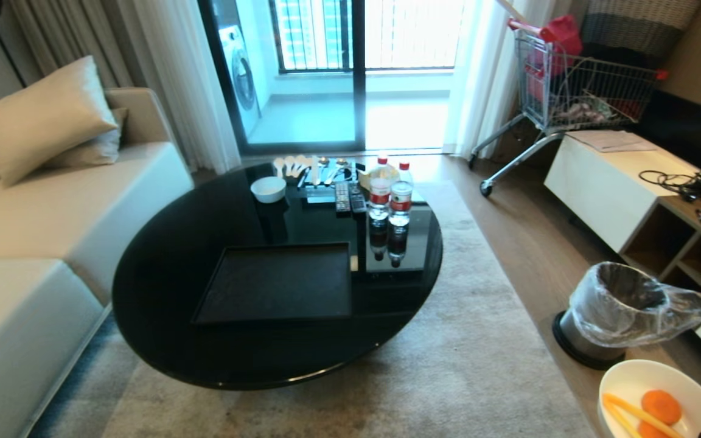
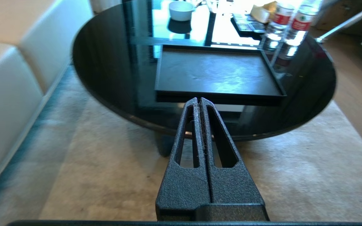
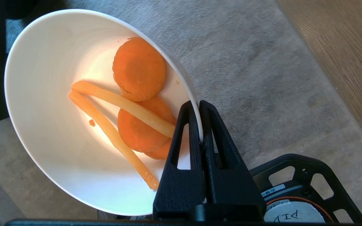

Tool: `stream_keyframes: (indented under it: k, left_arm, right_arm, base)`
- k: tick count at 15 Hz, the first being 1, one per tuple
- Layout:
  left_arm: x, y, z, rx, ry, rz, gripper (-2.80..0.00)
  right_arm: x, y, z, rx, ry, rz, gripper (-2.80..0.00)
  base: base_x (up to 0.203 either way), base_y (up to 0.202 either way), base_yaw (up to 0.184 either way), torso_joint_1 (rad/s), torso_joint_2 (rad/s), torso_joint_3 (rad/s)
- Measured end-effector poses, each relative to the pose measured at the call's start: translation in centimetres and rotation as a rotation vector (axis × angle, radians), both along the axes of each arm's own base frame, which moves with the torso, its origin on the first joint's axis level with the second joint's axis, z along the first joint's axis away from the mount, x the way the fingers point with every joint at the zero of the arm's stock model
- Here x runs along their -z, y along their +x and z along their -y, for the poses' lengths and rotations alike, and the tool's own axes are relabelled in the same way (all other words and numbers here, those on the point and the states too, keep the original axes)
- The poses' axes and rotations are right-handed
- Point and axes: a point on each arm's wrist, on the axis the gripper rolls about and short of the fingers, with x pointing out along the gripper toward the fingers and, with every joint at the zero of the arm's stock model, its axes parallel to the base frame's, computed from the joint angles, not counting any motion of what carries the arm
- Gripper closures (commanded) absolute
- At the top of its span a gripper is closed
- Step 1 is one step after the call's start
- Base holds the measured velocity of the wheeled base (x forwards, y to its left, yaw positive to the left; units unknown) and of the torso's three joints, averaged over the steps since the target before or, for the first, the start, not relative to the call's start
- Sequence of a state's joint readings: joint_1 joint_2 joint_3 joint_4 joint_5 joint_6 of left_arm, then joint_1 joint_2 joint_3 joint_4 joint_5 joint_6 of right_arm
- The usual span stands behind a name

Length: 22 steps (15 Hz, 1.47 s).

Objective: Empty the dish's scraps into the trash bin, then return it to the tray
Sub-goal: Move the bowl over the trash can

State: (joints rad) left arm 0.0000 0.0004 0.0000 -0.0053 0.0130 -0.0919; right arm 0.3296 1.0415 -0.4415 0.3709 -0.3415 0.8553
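**Bowl of carrot scraps held off the table, near the lined bin**

The cream sofa [image 1: 52, 201] fills the left of the room, and a pale rug [image 1: 466, 365] spreads under the round black glass coffee table [image 1: 174, 255]. A wire shopping cart [image 1: 575, 91] stands at the far right by the curtains, with a low white cabinet [image 1: 606, 182] in front of it.

On the table the tray [image 1: 277, 283] lies bare on the near half, nothing resting in it. Beyond it stand two water bottles [image 1: 390, 194] side by side, two remote controls [image 1: 349, 196] just beside them, a row of spoons [image 1: 305, 167] at the far edge, and a small white bowl [image 1: 268, 188] to the left of those.

The trash bin [image 1: 621, 313] sits on the wooden floor to the right of the table, off the rug, its crinkled clear liner folded over the rim.

The dish [image 3: 52, 131] is off the table, held low at the right, nearer than the bin and apart from it, over the rug. The right gripper [image 3: 200, 105] is clamped on its rim, one finger inside the wall and one outside. The dish is tilted, and the scraps [image 3: 137, 106] lie inside: carrot rounds stacked against the lower side, with two thin pale sticks across them.

The left gripper [image 2: 199, 100] hangs before the near edge of the table, fingers pressed together and holding nothing.
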Motion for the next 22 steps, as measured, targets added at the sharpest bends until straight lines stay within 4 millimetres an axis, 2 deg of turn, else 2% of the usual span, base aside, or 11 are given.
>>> stream_keyframes:
  k: [18,22]
  left_arm:
    - [0.0,0.0,0.0,0.0,0.0,0.0,0.0]
    - [0.0,0.0,0.0,0.0,0.0,0.0,0.0]
  right_arm:
    - [0.03,0.04,0.01,0.001,-0.005,-0.004,0.0]
    - [0.02,-0.01,0.02,0.0,-0.006,-0.007,0.0]
  base:
    - [0.0,0.01,-0.167,0.001,0.0,0.003]
    - [0.001,0.004,-0.08,0.002,0.0,0.002]
